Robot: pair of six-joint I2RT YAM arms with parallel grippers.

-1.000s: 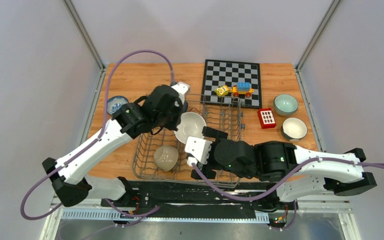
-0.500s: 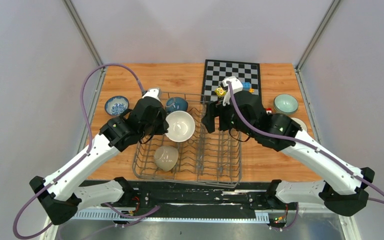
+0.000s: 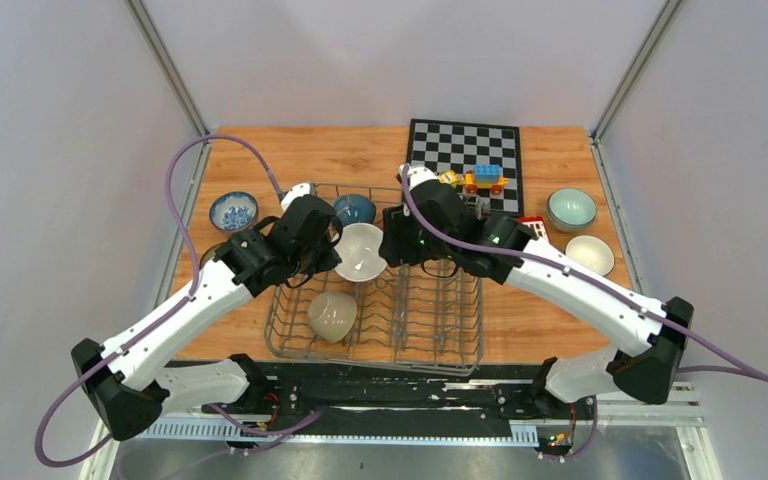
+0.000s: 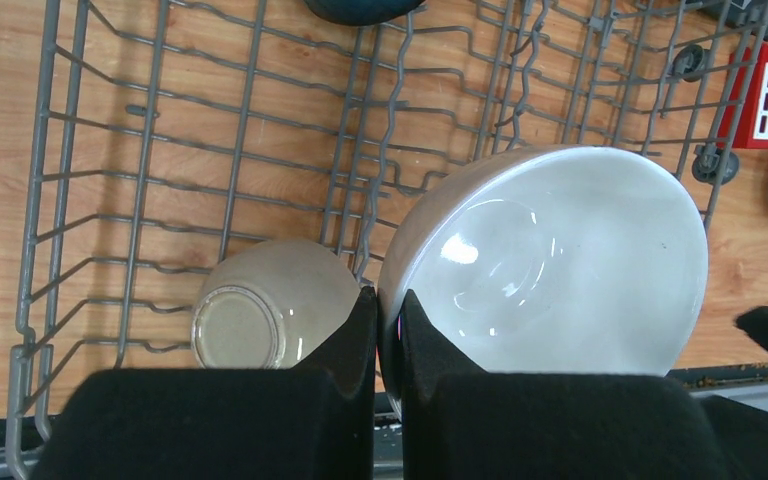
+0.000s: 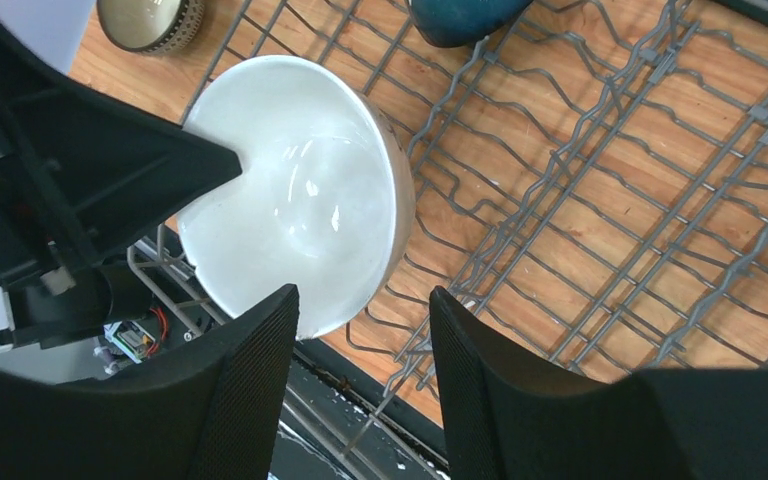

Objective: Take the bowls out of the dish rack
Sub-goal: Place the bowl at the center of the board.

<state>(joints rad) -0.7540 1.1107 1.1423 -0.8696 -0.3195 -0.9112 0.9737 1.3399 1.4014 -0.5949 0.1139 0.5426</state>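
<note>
2 arms over the dish rack point(image 3: 440, 312): grey wire, mid-table, prongs up. White bowl point(image 3: 360, 252) hangs tilted above the rack's L-centre. Its rim is pinched by my L pincer point(image 4: 388, 300), 1 finger inside, 1 outside, clamped hard on the rim. R pincer point(image 5: 362, 295) is half open, closing, holds nothing, sits just beside the bowl's other rim.

Reads as lift-out, poss. handoff; approx. mid-task. To do it well: get the bowl above the prongs before any sideways travel. Glazed rim, 1-point grip, so slow wrist, no jerk; slip risk. If R takes it, R closes on the opposite rim before L lets go.

In rack: beige bowl point(image 3: 332, 315) upside down, front L; teal bowl point(image 3: 355, 208) at far edge.

Room: pale grey walls on 3 sides, metal posts. Wood table point(image 3: 360, 150); chessboard point(image 3: 460, 150) at back w/ toy blocks point(image 3: 482, 180). Out on the table: blue-and-white bowl point(image 3: 233, 211) L; celadon bowl point(image 3: 571, 208) and white-inside bowl point(image 3: 589, 256) R.
</note>
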